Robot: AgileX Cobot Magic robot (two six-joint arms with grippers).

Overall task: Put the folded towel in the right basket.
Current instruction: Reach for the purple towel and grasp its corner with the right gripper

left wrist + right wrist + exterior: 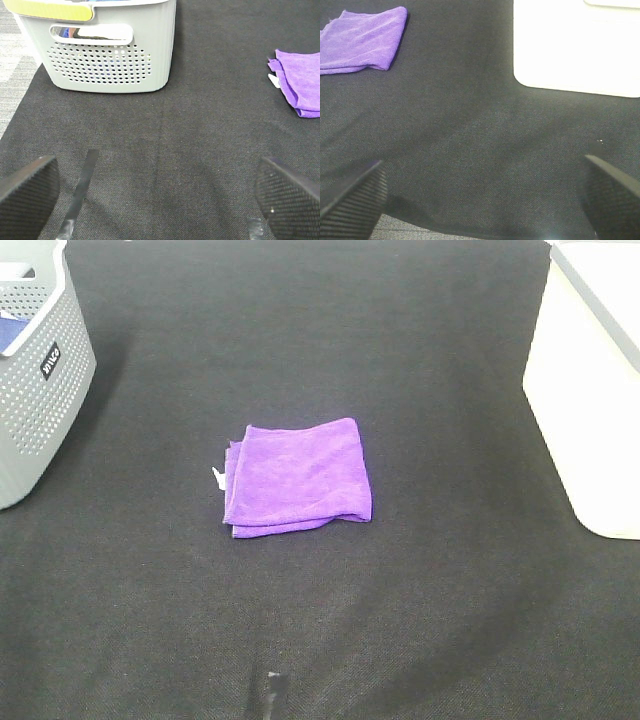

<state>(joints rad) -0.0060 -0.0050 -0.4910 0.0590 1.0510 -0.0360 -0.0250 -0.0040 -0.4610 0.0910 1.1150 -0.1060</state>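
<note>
Lying flat at the middle of the black mat (420, 620), the folded purple towel (298, 478) sat well apart from both baskets: the white basket (590, 410) at the right edge, the grey perforated basket (45, 390) at the left. Bare mat ringed it, leaving a free approach. The right gripper (482, 200) and left gripper (159, 197) were spread wide and empty — probably poised for a pick.
</note>
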